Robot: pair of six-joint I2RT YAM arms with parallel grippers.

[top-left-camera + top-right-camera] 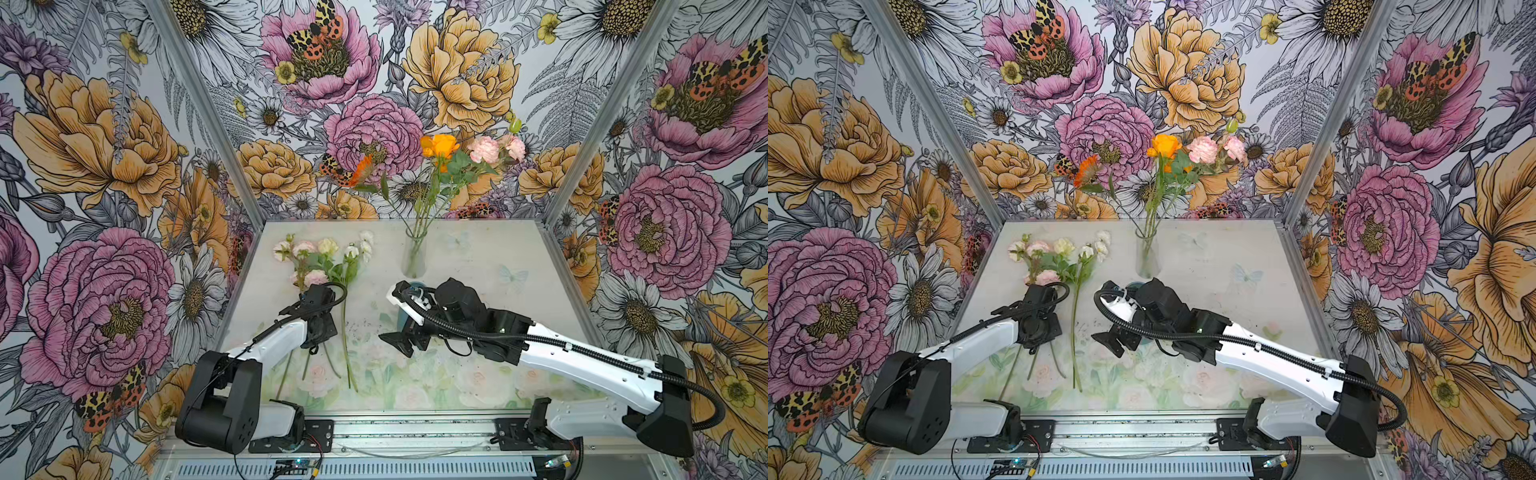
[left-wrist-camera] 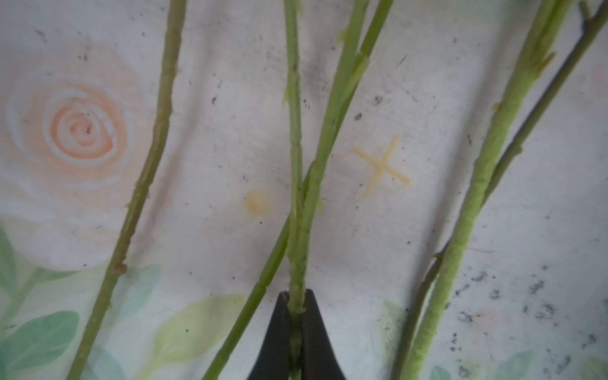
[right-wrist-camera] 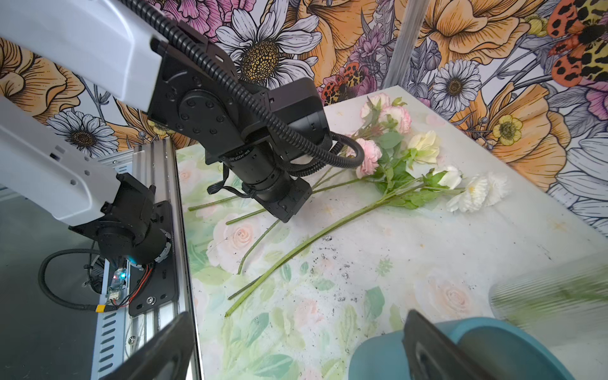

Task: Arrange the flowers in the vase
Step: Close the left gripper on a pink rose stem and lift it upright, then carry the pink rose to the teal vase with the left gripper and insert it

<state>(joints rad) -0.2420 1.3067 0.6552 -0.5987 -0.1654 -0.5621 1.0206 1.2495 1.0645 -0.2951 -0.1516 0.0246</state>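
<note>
1. The left hand [image 2: 296, 301]: in the left wrist view I see its two black fingers pinched shut on one thin green stem [image 2: 295, 204]. Other stems lie to either side on the worktop.
2. The right hand [image 3: 296, 348]: the jaws stand wide apart. A teal rounded plastic tub [image 3: 477, 348] stands on the worktop below them, and I cannot tell whether a finger touches it.
3. A loose bunch of pale pink, cream and white flowers [image 1: 324, 257] lies flat on the pastel-printed worktop [image 1: 478, 249], left of the clear glass vase [image 1: 415, 257]. Orange and pink flowers [image 1: 449, 158] stand upright in that vase.
4. Both top views hide the left fingertips under the wrist, so only the left wrist view shows the grip. The standing blooms appear only in the top views. The right wrist view catches just a blurred edge of the vase [image 3: 543, 296].
</note>
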